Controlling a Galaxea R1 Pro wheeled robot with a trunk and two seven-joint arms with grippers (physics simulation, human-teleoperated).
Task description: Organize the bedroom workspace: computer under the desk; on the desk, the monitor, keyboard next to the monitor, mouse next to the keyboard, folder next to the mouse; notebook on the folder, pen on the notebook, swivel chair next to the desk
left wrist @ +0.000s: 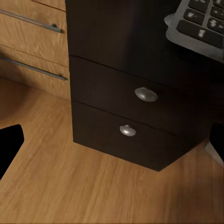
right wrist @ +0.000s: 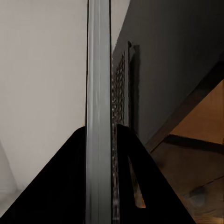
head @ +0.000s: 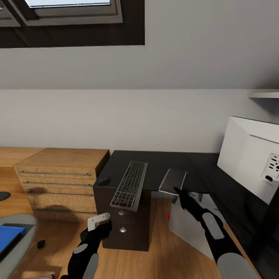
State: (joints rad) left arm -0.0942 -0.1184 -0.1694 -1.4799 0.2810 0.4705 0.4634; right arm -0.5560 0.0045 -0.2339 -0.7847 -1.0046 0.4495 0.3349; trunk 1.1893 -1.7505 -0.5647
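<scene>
Black tabletop against a pale sloped wall. Keyboard lying with its long axis running from the wall toward the robot, near end jutting past the tabletop edge above the dark drawer unit. Small dark mouse just beside the keyboard's left side. Grey notebook at the tabletop edge, long axis also toward the wall, pinched at its near end by the right tool, closed on it. Monitor at far right, white back showing. Pale computer under the tabletop, red light visible. Wooden cabinet left of the drawers. Blue folder on the swivel chair at lower left. Left tool low before the drawers, open and empty.
</scene>
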